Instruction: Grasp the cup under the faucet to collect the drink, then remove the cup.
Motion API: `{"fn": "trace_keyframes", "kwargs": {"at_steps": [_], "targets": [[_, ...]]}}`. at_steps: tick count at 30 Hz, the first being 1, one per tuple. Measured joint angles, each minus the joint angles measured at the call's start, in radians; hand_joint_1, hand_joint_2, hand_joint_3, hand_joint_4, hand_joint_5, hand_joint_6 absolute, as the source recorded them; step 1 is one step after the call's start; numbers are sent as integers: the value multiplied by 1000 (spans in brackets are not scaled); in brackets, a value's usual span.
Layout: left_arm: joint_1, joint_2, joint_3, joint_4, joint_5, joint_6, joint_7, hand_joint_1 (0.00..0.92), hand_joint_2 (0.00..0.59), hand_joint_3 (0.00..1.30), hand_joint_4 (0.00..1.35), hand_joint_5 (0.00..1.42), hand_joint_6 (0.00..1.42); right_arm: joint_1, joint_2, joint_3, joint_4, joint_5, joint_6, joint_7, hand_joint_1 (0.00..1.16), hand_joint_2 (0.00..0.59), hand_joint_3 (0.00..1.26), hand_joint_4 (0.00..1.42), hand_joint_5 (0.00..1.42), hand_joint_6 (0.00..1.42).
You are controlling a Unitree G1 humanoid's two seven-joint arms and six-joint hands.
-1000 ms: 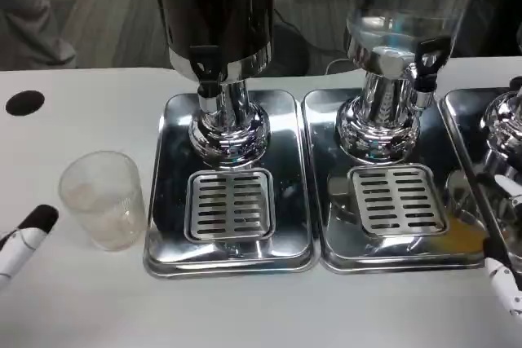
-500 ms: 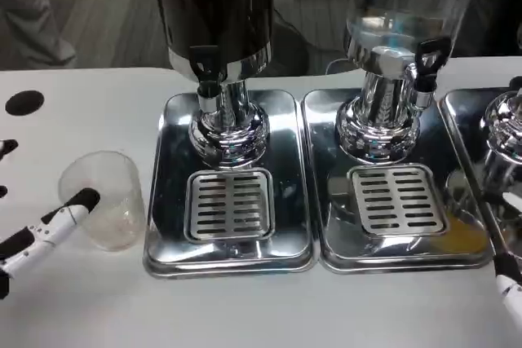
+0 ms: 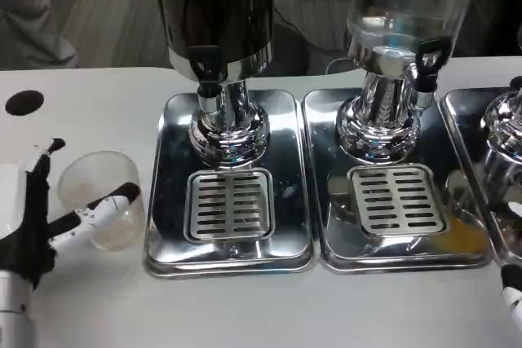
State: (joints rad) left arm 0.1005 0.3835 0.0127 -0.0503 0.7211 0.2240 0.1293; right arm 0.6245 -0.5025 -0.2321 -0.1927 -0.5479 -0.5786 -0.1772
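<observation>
One clear cup [image 3: 99,199] stood upright on the white surface [image 3: 81,112], just right of the left hand [image 3: 37,218], whose spread fingers [image 3: 104,204] reached around it; whether they gripped it I cannot tell.

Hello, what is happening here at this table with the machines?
The robot's left hand is reaching around a clear plastic cup that stands on the white table, left of the drink dispensers. One finger lies across the front of the cup, but a firm hold is not clear. The cup is not under the faucet of the dark dispenser. The right hand waits at the edge.
</observation>
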Motion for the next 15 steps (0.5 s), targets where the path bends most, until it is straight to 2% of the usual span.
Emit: {"fn": "trace_keyframes", "kwargs": {"at_steps": [7,15], "targets": [[-61,18,-81,34,42,45,-17,316,71,189,133,369,599,6,0,-10,0,12,-21,5,301,493,189,0,0,0],[-76,36,-112,43,45,60,-18,358,72,189,167,402,627,-1,0,-10,34,29,-39,5,296,505,190,0,0,0]]}}
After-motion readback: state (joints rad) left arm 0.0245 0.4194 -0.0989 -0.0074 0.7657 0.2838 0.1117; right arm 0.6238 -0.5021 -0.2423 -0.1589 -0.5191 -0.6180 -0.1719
